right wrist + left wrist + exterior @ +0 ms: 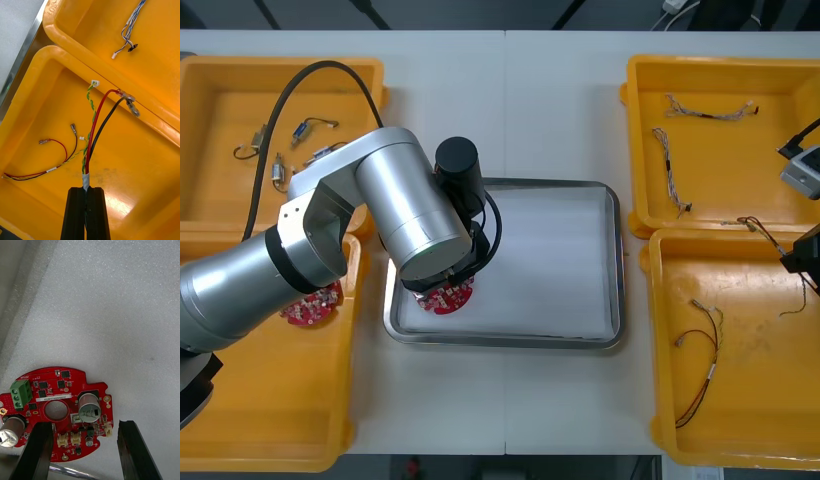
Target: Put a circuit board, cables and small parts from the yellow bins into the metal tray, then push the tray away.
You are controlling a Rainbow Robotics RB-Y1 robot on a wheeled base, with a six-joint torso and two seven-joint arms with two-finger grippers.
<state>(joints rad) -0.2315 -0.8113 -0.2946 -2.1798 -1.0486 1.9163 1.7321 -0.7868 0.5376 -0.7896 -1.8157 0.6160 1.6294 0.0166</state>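
A round red circuit board [446, 298] [63, 408] lies flat on the white inside of the metal tray [613, 250], at its near left corner. My left gripper [442, 285] [84, 425] hangs just over it, open; one finger [37, 444] overlaps the board's edge, the other [133, 444] stands clear of it. My right gripper [792, 262] [87, 189] is over the near right yellow bin [740, 440], shut on a bundle of red, black and green-yellow cables [95, 127], which rises a little off the bin floor.
A second circuit board [310, 308] lies in the near left bin. Small metal parts [280, 165] sit in the far left bin. Blue and white cables [672, 170] [129, 26] are in the far right bin; a red and yellow cable [705, 365] [48, 157] lies below my right gripper.
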